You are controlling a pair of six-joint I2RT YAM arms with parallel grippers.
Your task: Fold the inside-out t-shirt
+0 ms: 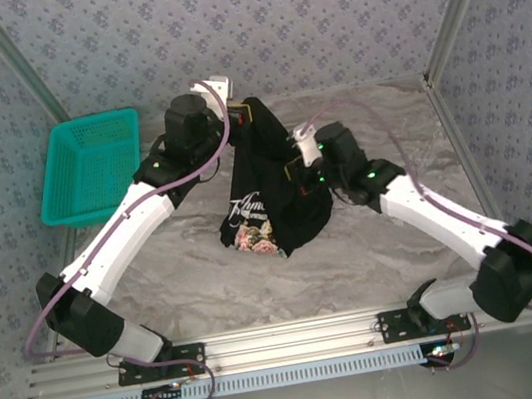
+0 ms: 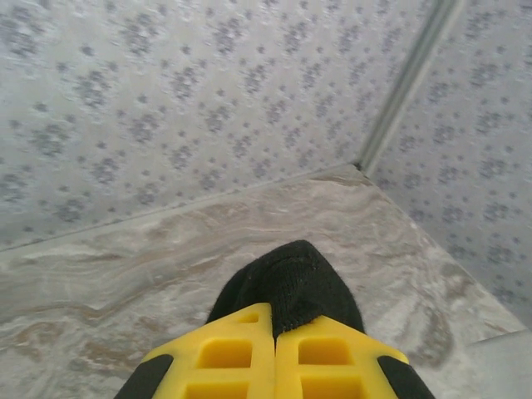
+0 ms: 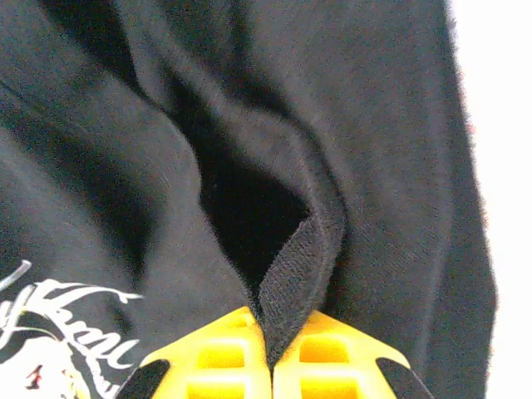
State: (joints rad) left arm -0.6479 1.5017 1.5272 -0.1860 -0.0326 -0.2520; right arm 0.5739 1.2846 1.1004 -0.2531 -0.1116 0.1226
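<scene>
The inside-out t-shirt (image 1: 269,184) is black cloth with a floral print and white text low on its front, and it hangs bunched above the middle of the table. My left gripper (image 1: 244,114) holds its top end. In the left wrist view the yellow jaws are shut on a black fold of the t-shirt (image 2: 291,287), midway at the left gripper (image 2: 274,320). My right gripper (image 1: 293,168) grips the shirt's right side. There the right gripper (image 3: 270,332) is shut on a ribbed black hem of the t-shirt (image 3: 299,266), with white lettering at lower left.
A teal plastic basket (image 1: 91,168) sits at the table's far left corner. The marble-patterned table (image 1: 188,283) is bounded by patterned walls at the back and sides, with a metal rail along the near edge.
</scene>
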